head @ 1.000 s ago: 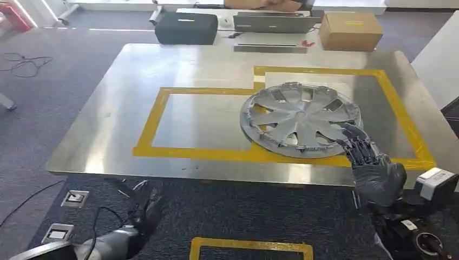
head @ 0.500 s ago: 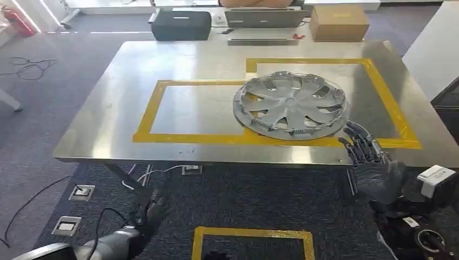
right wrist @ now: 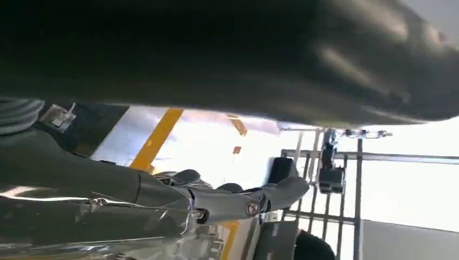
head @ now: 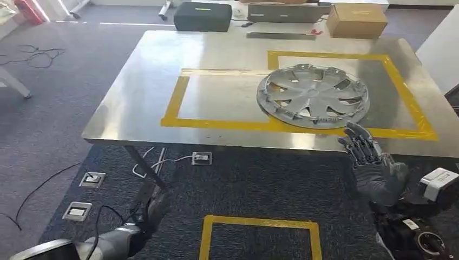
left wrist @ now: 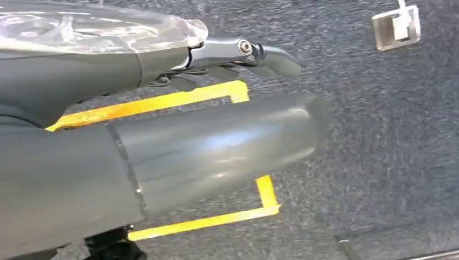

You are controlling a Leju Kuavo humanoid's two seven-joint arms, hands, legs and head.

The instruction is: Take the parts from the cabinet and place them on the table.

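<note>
The wheel cover (head: 313, 95) lies flat on the surface (head: 216, 54) across the yellow tape; the right hand (head: 373, 165), fingers (head: 358, 142) spread and empty, should clear the near edge without snagging it.

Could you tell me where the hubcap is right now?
The hubcap lies on the steel table, right of centre in the head view, across the yellow tape.
</note>
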